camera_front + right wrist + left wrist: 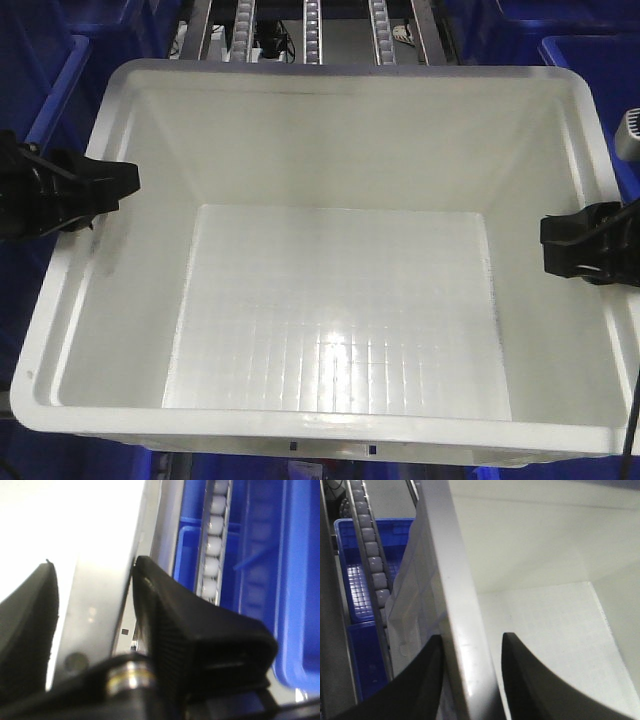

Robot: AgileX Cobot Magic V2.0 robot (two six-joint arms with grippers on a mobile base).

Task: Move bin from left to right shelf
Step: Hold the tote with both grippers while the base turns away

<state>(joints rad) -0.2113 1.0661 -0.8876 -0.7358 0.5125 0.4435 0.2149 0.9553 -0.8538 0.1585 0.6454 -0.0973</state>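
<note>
The bin (330, 78), a large white crate with a gridded floor and nothing in it, fills the front view. My left gripper (118, 186) grips its left rim, one black finger inside the wall and one outside. The left wrist view shows that gripper (471, 637) straddling the thick rim (451, 580). My right gripper (552, 244) holds the right rim the same way. From the right wrist, the gripper (94, 564) is clamped across the rim (100, 605), with the outer finger (165, 610) pressed against its edge.
Blue plastic bins (40, 60) (600, 70) stand on both sides of the white crate. Roller tracks (312, 25) of the shelf run away behind it. The tracks also pass beside each rim, roller track (370, 545) over a blue bin (355, 580), and roller track (214, 545) beside a blue bin (295, 580).
</note>
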